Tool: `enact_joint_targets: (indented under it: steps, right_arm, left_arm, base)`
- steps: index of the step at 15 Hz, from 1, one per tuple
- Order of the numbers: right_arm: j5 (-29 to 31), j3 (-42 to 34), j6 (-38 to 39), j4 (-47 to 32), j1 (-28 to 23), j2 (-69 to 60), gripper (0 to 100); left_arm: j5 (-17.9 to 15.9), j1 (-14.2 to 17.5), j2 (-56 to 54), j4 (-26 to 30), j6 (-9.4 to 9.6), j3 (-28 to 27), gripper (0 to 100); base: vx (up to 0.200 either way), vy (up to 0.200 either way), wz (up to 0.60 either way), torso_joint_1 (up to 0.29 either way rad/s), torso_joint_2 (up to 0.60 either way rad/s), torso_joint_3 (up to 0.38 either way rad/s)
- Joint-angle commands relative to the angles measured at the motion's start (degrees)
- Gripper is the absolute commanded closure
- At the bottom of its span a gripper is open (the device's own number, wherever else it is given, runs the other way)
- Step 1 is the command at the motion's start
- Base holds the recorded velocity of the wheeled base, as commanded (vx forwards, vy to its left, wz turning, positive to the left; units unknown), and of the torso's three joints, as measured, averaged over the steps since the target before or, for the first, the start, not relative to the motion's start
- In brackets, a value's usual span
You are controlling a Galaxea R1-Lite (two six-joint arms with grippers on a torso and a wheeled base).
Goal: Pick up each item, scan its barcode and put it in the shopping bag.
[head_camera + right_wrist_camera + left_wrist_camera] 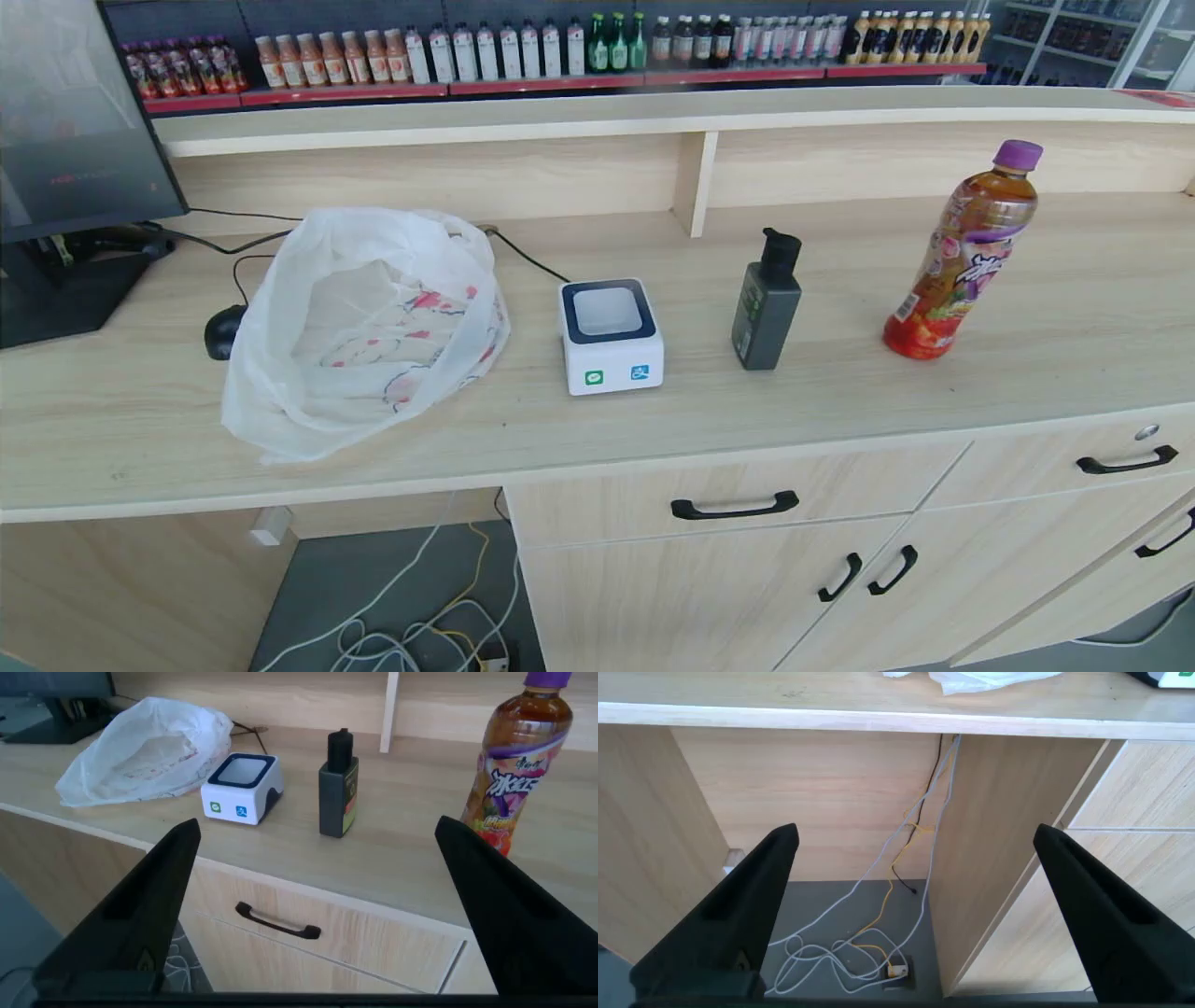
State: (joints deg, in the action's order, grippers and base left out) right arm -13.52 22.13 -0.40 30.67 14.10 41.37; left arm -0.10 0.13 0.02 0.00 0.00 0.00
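You're looking at a wooden counter (840, 392) carrying, left to right, a shopping bag (364, 327), scanner (611, 336), dark pump bottle (767, 303) and upright drink bottle (966, 252).

I log on the counter (840, 392), left to right:
- black mouse (221, 332)
- white shopping bag (364, 327), slumped, mouth open
- white scanner (611, 336)
- dark pump bottle (767, 303), upright
- purple-capped drink bottle (966, 252), upright

Monitor (75, 112) at far left.

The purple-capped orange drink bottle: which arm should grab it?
Right. The open right gripper faces the purple-capped orange drink bottle; the left gripper points under the wooden counter, below the white plastic bag.
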Motion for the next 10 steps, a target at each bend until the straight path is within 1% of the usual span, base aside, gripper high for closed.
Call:
enact_joint_targets:
  steps: [1,3,6,7,9,10]
  right_arm:
    - [0.0,0.9,-0.3,2.7,1.7,7.1,0]
    - [0.4,0.0,-2.6,4.2,1.6,8.0,0]
    - [4.3,-0.2,-8.1,4.3,1.6,9.4,0]
    - [7.0,0.0,-9.2,4.3,1.7,9.5,0]
    - [15.1,0.6,-11.1,4.9,1.8,11.7,0]
    - [16.3,1.3,-11.6,7.2,1.8,12.8,0]
  left_arm:
    - [0.0,0.0,0.0,0.0,0.00,0.0,0]
    - [0.0,0.0,0.0,0.0,0.00,0.0,0]
    - [0.0,0.0,0.0,0.0,0.00,0.0,0]
    - [0.0,0.0,0.0,0.0,0.00,0.0,0]
    - [0.0,0.0,0.0,0.0,0.00,0.0,0]
    - [0.0,0.0,0.0,0.0,0.00,0.0,0]
  base:
    - [0.000,0.000,0.00,0.000,0.00,0.000]
    - [0.000,0.000,0.00,0.000,0.00,0.000]
    - [0.000,0.000,0.00,0.000,0.00,0.000]
    - [0.000,0.000,0.00,0.000,0.00,0.000]
    - [0.000,0.000,0.00,0.000,0.00,0.000]
    - [0.000,0.000,0.00,0.000,0.00,0.000]
